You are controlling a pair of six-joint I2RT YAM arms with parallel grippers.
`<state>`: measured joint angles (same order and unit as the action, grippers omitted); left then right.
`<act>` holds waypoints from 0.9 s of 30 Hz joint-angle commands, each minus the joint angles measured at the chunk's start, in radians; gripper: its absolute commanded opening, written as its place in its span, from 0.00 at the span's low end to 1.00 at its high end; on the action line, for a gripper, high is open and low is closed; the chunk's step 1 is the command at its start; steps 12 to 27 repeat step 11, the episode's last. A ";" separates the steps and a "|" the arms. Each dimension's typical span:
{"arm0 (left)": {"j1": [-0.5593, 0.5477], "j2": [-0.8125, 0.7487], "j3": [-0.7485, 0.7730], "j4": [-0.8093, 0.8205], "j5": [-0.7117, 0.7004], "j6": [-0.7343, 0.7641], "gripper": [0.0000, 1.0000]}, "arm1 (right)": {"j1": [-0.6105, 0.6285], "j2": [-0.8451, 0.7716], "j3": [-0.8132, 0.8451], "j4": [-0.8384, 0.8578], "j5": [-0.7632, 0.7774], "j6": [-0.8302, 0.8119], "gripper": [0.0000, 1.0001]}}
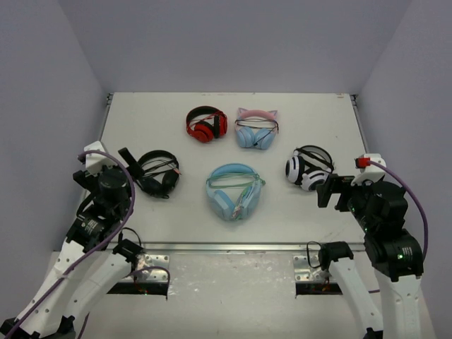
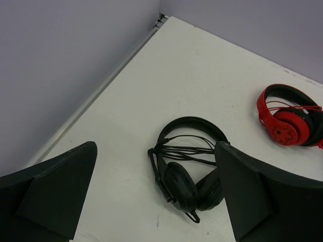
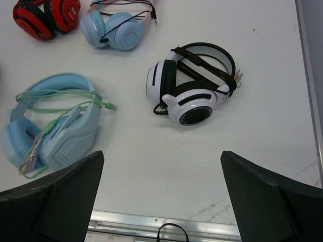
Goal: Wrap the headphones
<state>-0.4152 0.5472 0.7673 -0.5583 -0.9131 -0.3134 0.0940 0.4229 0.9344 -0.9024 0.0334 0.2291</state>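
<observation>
Though frame edges crop both, left hand (image 2: 155, 151) and right hand (image 3: 162, 154) gape, off the headphones (image 3: 70, 133).

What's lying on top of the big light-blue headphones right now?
The mint-green cable loops across the headphones, over headband and ear cups; nothing else sits on them. Anything beneath them is hidden.

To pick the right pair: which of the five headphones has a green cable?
The large light-blue headphones, front centre: only they have a thin mint-green cable, lying across them.
</observation>
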 commanded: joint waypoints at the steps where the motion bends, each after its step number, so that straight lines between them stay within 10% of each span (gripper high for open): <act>1: 0.003 -0.033 -0.020 0.046 0.019 -0.013 1.00 | 0.001 0.007 -0.025 0.048 0.017 0.010 0.99; 27: 0.003 -0.038 -0.037 0.052 0.043 -0.016 1.00 | 0.001 0.025 -0.059 0.072 0.005 0.021 0.99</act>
